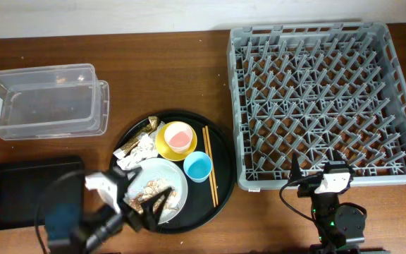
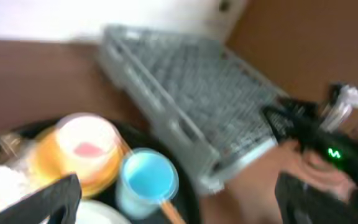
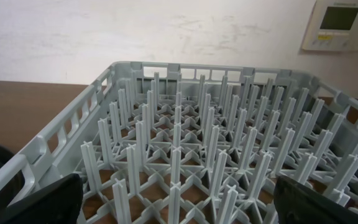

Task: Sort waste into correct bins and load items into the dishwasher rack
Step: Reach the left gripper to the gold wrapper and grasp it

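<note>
On the round black tray [image 1: 222, 149] a pink cup [image 1: 178, 136] stands in a yellow bowl [image 1: 162, 146]. Beside them are a light blue cup [image 1: 198, 166], chopsticks [image 1: 210, 169], white napkins [image 1: 136, 150], a gold wrapper [image 1: 145, 128] and a pale plate [image 1: 177, 178] with food scraps [image 1: 154, 190]. My left gripper [image 1: 146, 204] is open and empty over the plate. Its blurred view shows the pink cup [image 2: 86, 140], blue cup [image 2: 145, 177] and rack [image 2: 191, 81] ahead of the jaws [image 2: 182, 205]. My right gripper [image 1: 321, 168] [image 3: 179, 205] is open and empty at the grey rack's [image 1: 316, 92] [image 3: 197, 124] near edge.
The clear open box [image 1: 44, 99] sits at the back left. The flat black tray [image 1: 16, 194] lies at the front left, partly under my left arm. The right arm [image 2: 328, 149] shows in the left wrist view. A wall runs behind the table.
</note>
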